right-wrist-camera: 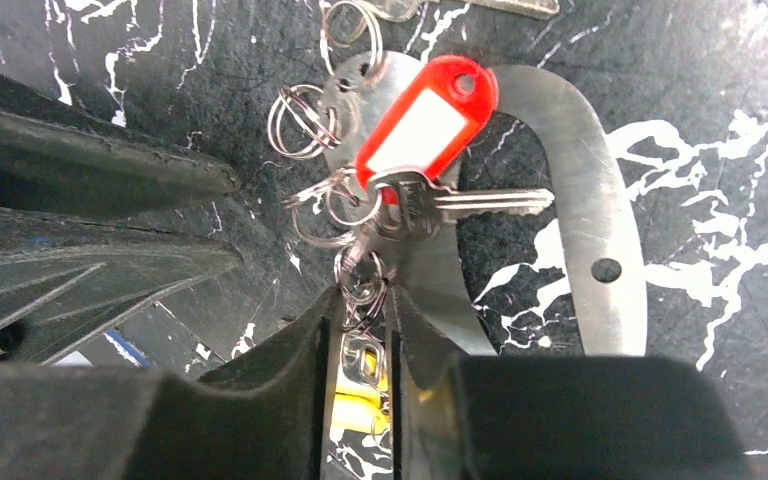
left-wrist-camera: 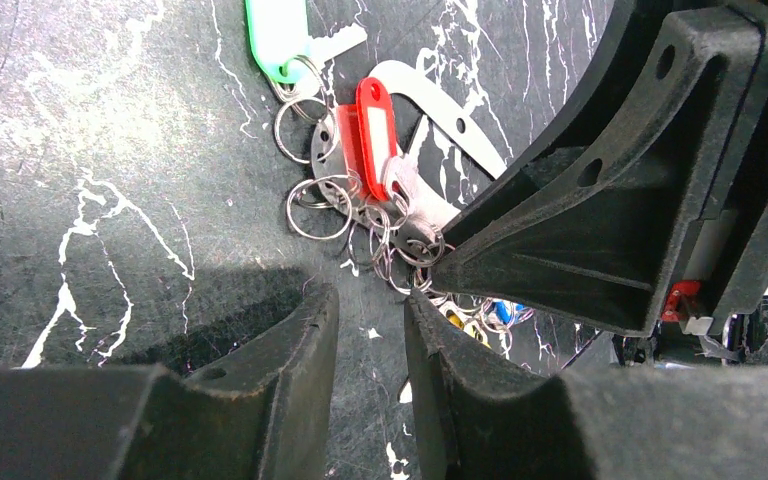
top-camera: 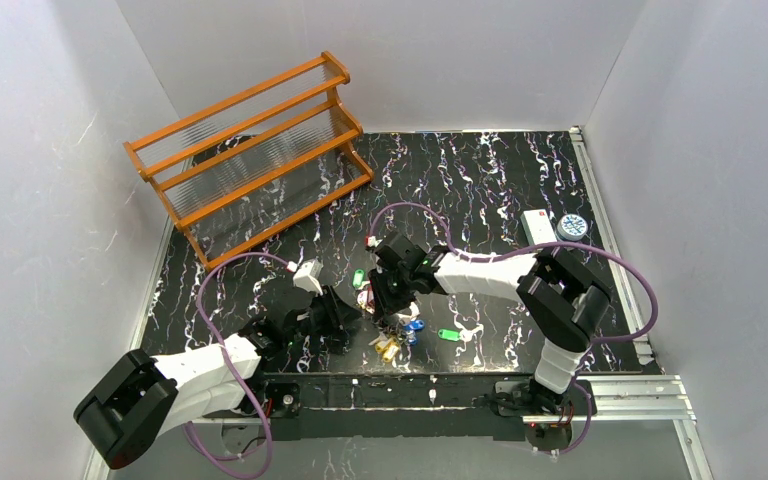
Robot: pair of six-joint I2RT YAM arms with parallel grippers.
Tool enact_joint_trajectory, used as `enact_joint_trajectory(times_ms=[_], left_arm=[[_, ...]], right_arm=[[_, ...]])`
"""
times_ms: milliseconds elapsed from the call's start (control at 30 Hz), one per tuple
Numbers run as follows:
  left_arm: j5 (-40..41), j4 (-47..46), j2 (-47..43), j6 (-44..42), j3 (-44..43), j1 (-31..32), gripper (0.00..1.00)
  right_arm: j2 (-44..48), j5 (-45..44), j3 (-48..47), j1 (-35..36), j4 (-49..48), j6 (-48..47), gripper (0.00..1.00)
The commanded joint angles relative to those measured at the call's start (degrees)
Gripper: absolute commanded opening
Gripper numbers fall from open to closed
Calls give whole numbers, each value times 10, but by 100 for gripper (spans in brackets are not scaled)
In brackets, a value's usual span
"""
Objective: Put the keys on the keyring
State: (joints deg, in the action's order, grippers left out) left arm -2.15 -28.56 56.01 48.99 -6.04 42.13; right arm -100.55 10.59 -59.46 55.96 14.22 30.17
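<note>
The keyring [right-wrist-camera: 585,200] is a pale grey flat oval loop lying on the black marbled table; it also shows in the left wrist view [left-wrist-camera: 447,112]. A red-tagged key [right-wrist-camera: 425,120] lies across it, with several small split rings [right-wrist-camera: 305,120] bunched beside it. My right gripper [right-wrist-camera: 362,305] is closing on small split rings of the bunch, with a yellow tag [right-wrist-camera: 360,405] showing between its fingers. My left gripper [left-wrist-camera: 370,300] is open and empty, just short of the bunch, with the right gripper's finger [left-wrist-camera: 600,220] close by. A green-tagged key [left-wrist-camera: 278,35] lies beyond. Blue [top-camera: 415,325] and yellow [top-camera: 388,347] tags lie under the grippers.
A second green-tagged key [top-camera: 448,335] lies alone to the right of the bunch. A wooden rack [top-camera: 250,150] stands at the back left. A white rectangular box [top-camera: 537,225] and a round lid [top-camera: 572,227] sit at the back right. White walls enclose the table.
</note>
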Motion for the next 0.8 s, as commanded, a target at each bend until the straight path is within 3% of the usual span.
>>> enact_joint_trajectory(times_ms=[0,100,233,500,767], left_arm=[[11,6,-11,-2,4,2,29],[13,11,-15,-1,4,2,30],[14,16,-22,-4,5,2,30],[14,73,-50,-40,-23,2,30],[50,163,-119,-108,-84,2,31]], right_arm=[[9,-27,-19,5,33,1,26],[19,-26,-22,5,44,-4,21],[40,-22,-15,5,38,-10,6],[58,-25,-35,5,56,-89,1],[153,-85,-30,5,45,-190,1]])
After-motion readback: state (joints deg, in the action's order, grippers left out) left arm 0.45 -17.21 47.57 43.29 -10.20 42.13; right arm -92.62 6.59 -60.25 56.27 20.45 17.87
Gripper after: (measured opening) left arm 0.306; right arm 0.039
